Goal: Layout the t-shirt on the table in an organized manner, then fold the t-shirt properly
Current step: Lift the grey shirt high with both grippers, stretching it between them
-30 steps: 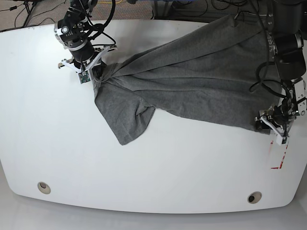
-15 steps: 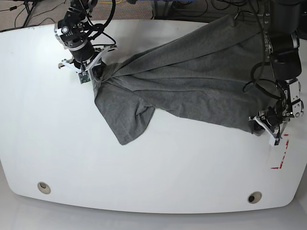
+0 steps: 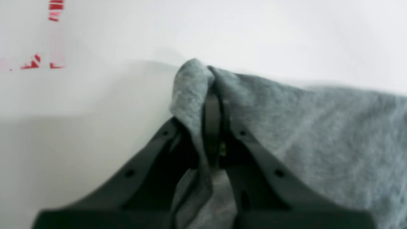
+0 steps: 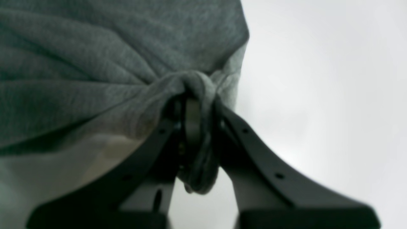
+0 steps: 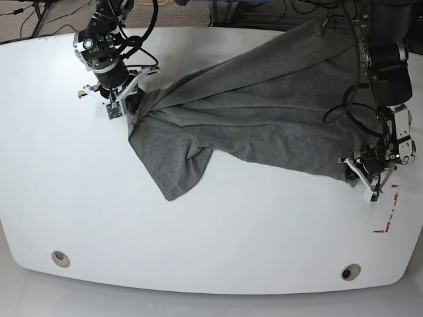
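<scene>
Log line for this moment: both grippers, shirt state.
left gripper: shut on t-shirt edge | right gripper: shut on bunched cloth | t-shirt: stretched between arms, wrinkled, not flat | table: bare in front

The right gripper [image 5: 125, 104] is sitting at the upper left of the base view, its jaws pinching a bunched fold of the t-shirt [image 5: 264, 112]. The left gripper [image 5: 362, 177] is reaching down at the right edge, its jaws clamping the cloth's corner.
</scene>
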{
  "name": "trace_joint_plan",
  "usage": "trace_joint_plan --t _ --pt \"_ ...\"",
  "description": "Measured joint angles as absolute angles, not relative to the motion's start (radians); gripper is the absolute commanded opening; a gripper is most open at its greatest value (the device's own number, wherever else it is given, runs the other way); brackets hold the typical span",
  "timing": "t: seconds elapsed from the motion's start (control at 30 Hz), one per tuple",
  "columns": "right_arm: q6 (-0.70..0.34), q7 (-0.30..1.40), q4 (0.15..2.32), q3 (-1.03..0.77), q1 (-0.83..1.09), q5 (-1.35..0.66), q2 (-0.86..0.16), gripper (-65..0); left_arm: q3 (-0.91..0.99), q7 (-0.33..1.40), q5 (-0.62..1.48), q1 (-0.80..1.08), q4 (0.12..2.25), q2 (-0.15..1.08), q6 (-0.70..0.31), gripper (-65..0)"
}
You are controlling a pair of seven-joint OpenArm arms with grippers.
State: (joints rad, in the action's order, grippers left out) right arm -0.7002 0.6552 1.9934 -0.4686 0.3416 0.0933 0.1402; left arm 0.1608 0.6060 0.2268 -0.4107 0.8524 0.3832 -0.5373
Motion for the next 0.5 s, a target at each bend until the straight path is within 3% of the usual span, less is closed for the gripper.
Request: trace_joint_plan --t 0.5 --pt "-0.703 0.694 1.945 -0.557 0.197 0.091 -0.033 -61.0 0.158 0.751 0.222 -0.404 1.243 0.250 -0.534 -65.0"
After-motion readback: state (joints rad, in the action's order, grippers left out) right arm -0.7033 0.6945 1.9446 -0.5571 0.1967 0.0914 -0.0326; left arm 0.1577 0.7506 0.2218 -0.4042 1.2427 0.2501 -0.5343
